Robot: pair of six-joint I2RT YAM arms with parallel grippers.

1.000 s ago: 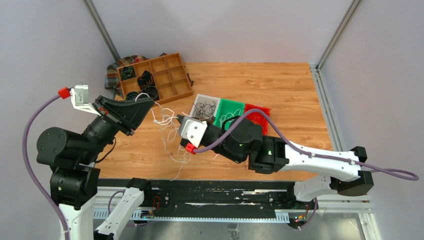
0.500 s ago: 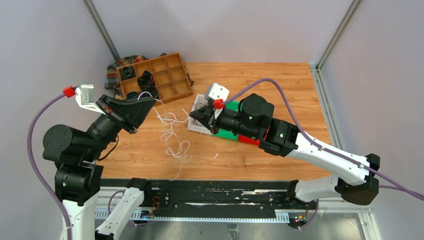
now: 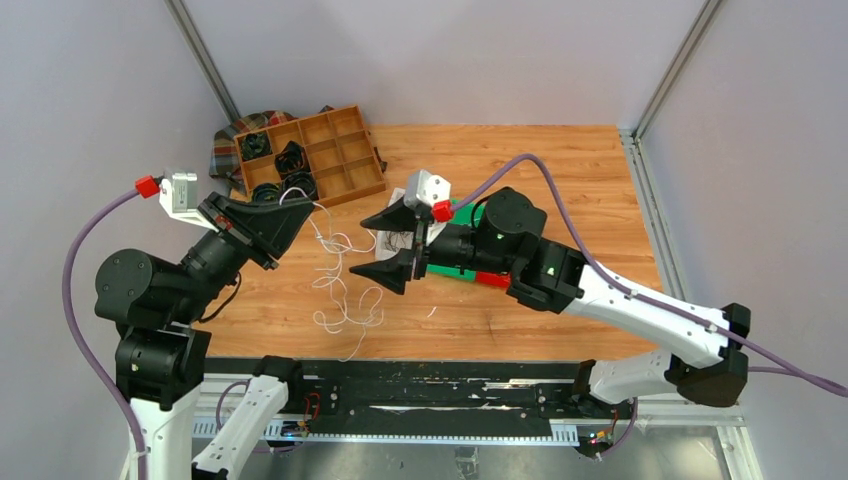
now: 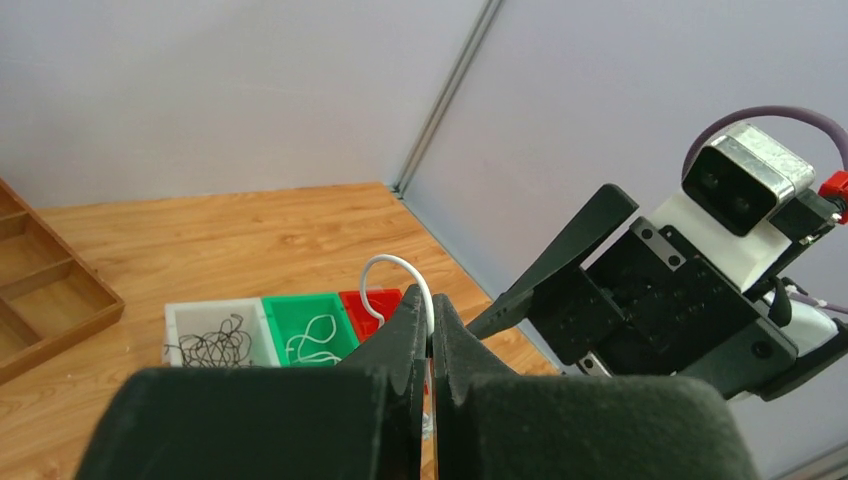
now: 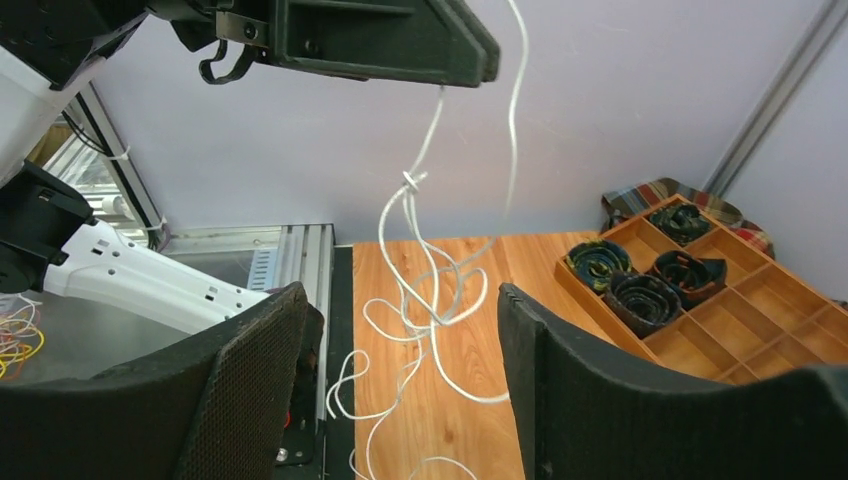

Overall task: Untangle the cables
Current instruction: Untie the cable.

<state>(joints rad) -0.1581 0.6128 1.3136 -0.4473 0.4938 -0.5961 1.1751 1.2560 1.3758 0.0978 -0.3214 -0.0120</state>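
Top view: left hand [image 3: 298, 205], pressed together, pinches the top end of a bunch of white cables [image 3: 340, 290] above the table [image 3: 560, 180]. The rest drops in loose loops onto the wood btwn the two arms. Right hand [image 3: 362, 247] is spread wide & empty, just beside the hanging strands. Likely step: take one strand & draw it free. Best done by closing on a single strand below the tangle, then pulling slowly sideways, away from the left hand, w/o yanking.

Left wrist view: fingers squeeze a white loop. Clear here, mostly hidden from above: three small bins [image 4: 200, 306], w/ black wire [image 4: 215, 345] in the white one.

Right wrist view: spread fingers frame the strands, which hang ahead, not touching. Only here: a tight knot [image 5: 412, 182] high up, near the left hand, w/ loops crossing lower down.
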